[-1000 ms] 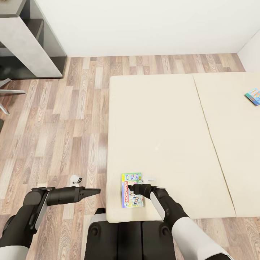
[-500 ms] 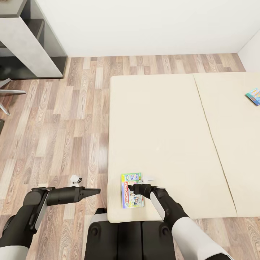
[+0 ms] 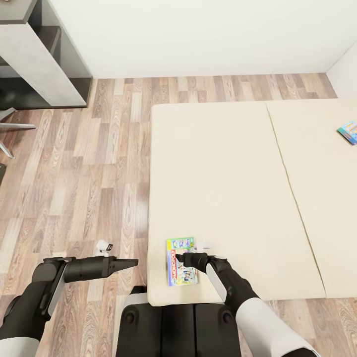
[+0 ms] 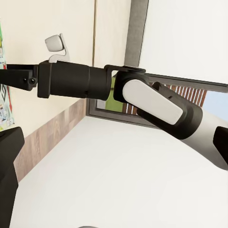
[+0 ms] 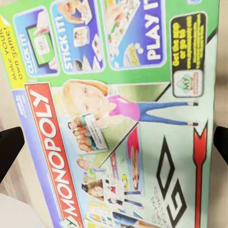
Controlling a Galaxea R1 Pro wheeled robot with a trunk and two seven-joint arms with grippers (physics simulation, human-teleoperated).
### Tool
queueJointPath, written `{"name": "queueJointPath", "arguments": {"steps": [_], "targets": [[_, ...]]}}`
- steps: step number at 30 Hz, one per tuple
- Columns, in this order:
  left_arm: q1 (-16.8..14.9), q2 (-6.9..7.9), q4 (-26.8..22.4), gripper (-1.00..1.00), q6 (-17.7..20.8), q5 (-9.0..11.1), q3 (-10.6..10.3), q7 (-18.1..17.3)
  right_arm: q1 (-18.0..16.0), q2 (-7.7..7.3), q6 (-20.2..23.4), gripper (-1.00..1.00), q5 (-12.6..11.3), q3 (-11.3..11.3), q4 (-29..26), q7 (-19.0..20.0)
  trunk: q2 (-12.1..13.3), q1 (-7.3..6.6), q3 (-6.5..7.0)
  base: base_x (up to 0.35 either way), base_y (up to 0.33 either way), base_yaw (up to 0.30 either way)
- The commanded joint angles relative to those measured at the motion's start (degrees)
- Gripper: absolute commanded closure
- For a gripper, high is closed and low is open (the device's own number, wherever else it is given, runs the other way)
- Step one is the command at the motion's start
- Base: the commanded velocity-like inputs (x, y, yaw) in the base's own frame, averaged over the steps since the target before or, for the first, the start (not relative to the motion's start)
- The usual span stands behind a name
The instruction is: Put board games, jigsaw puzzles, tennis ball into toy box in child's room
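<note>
1. The right gripper hung right over the Monopoly board game, pointing down at its lid. In the right wrist view its two dark fingertips stood wide apart, one on each side of the box lid. So the gripper was spread and gripped nothing. I could not tell if the tips touched the lid.

2. The game lay flat on the bed, close to the bed's near edge and its near left corner. The box's long side ran from the near edge toward the far edge. The fingers spread across its short side, so I think they were lined up to close on the two long edges.

3. The right arm reached from the robot's body, bent at the elbow, out over the bed's near edge. It was much the nearer arm to this game.

4. The left gripper was held out level over the wood floor, just beside the bed's left edge. Its fingers stood wide apart, with nothing in them.

5. A second board game lay well apart, near the bed's far right edge.

6. Part of the table stood at the far left of the room.
</note>
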Motion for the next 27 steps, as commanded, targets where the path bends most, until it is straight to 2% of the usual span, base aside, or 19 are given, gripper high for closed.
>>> {"name": "queueJointPath", "arguments": {"steps": [1,16,27], "targets": [[-0.01,0.02,-0.01,-1.00,0.64,-0.03,-0.01,-0.22,-0.01,-0.01,0.29,-1.00,-0.23,0.04,-0.07,0.01,-0.09,0.03,-0.06,0.000,0.088,0.000],[-0.01,0.02,-0.01,-1.00,0.68,-0.10,-0.01,-0.22,-0.01,-0.01,0.29,-1.00,-0.23,0.06,-0.07,0.01,-0.09,0.03,-0.06,0.000,0.079,0.000],[-0.01,0.01,-0.01,-1.00,0.61,-0.12,-0.01,-0.22,-0.01,-0.01,0.41,-1.00,-0.23,0.11,-0.07,0.05,-0.09,0.03,-0.06,0.000,0.014,0.000]]}}
